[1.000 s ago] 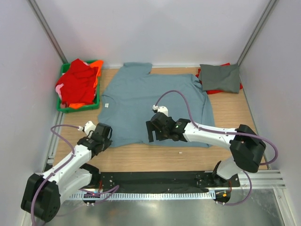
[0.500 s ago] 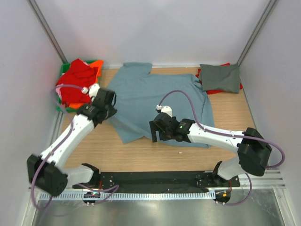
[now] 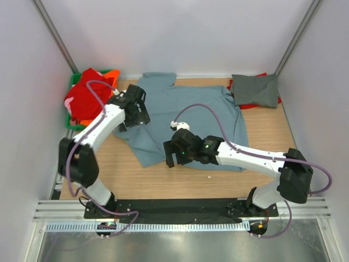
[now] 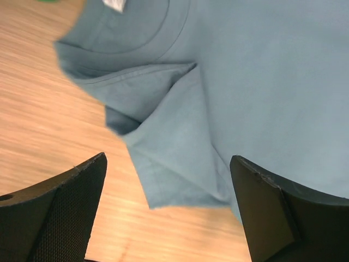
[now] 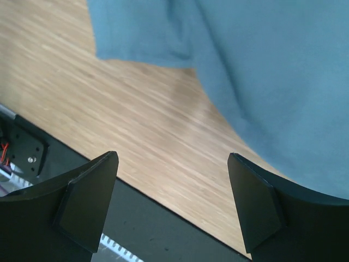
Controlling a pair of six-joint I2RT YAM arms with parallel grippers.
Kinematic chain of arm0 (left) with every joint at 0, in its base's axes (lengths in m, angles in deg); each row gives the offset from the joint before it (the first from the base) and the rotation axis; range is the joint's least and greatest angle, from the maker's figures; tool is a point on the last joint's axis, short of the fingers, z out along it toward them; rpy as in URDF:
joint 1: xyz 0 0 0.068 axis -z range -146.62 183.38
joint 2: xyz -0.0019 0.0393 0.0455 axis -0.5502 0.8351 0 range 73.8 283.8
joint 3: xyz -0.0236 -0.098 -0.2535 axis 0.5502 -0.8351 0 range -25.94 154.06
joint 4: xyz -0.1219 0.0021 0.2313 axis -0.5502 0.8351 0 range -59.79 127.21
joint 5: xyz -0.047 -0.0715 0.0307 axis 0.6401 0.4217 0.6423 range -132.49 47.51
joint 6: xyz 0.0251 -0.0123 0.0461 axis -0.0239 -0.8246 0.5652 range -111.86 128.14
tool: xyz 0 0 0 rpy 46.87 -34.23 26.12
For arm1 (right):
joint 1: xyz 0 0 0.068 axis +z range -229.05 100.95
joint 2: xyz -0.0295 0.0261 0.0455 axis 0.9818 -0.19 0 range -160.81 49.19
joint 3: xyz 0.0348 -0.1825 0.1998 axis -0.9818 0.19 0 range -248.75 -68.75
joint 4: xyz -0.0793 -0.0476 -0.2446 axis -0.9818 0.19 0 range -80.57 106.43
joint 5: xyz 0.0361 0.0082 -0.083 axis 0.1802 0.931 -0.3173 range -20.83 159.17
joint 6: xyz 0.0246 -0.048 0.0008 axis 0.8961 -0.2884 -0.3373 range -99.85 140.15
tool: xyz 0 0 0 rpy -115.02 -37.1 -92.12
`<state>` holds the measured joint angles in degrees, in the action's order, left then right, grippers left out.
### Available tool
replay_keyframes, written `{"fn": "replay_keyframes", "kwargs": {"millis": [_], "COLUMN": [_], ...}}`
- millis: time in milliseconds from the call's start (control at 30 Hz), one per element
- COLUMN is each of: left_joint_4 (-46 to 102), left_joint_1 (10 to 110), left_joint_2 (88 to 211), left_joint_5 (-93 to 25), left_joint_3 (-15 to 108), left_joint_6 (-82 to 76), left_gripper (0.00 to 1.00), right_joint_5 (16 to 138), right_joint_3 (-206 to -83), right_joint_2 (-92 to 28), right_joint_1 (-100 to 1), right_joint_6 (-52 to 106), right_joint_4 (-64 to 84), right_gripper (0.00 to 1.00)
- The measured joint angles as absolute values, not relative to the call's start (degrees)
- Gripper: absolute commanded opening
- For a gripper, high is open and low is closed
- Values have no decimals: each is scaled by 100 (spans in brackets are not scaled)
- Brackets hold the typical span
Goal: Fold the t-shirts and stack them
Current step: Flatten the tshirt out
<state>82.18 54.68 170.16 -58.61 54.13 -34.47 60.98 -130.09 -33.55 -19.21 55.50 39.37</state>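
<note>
**Blue-grey t-shirt flat on the table, both grippers open over it**

Your blue-grey t-shirt (image 3: pixel 191 117) lies spread on the wooden table (image 3: pixel 163 183), its collar turned to the left side. At that collar end a flap of the shirt lies folded over onto its own body, with creases running out from the neckline, and a white label (image 4: pixel 114 4) shows inside the collar.

The left gripper (image 3: pixel 136 112) hangs over this collar end, its jaws spread wide with nothing between them but the cloth below. The right gripper (image 3: pixel 173 154) sits at the shirt's near edge, jaws also wide apart and holding nothing; you see cloth on one side and bare wood on the other. Neither touches the shirt.

Just beyond the shirt's far right corner a folded darker grey t-shirt (image 3: pixel 254 90) rests on a red cloth (image 3: pixel 248 106). Just left of the shirt's collar end, red and orange t-shirts (image 3: pixel 87 98) are heaped in a green crate (image 3: pixel 92 125)
</note>
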Motion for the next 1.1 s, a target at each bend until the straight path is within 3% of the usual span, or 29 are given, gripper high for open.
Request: {"fn": "replay_keyframes", "kwargs": {"millis": [233, 500, 633, 733, 767, 833, 933, 1033, 1100], "left_joint_4": [8587, 9077, 9221, 9162, 9145, 9096, 9000, 8961, 8959], "left_joint_1": [5299, 5271, 5273, 5273, 5273, 5273, 5275, 5275, 5275], "left_joint_2": [14221, 11980, 11108, 10608, 10527, 10415, 10391, 10391, 10393], "left_joint_5": [-6101, -6215, -6230, -6254, -6259, -6265, -6265, -6261, -6256], "left_joint_3": [5273, 3516, 3190, 3190, 3188, 3186, 3133, 3041, 2998], "left_joint_6": [-3178, -3029, -3014, -2981, -2970, -2933, -2907, -2905, -2905], "left_gripper": [97, 99, 100, 100, 100, 100, 100, 100, 100], "right_joint_5": [6087, 6065, 5985, 5858, 5825, 5683, 5512, 5381, 5235], "right_joint_3": [-14895, -16705, -17363, -17649, -17730, -17811, -17813, -17732, -17465], "right_joint_2": [-5270, -7339, -8004, -8244, -8299, -8362, -8371, -8351, -8207], "right_joint_1": [-1340, -1272, -1261, -1226, -1209, -1178, -1121, -1045, -960], "right_joint_6": [5382, 5109, 5023, 5017, 5017, 5017, 5047, 5128, 5187], "right_joint_4": [4053, 4474, 4728, 4898, 4940, 5043, 5174, 5145, 5016], "right_gripper": [88, 85, 81, 67, 57, 47, 19, 4, 2]}}
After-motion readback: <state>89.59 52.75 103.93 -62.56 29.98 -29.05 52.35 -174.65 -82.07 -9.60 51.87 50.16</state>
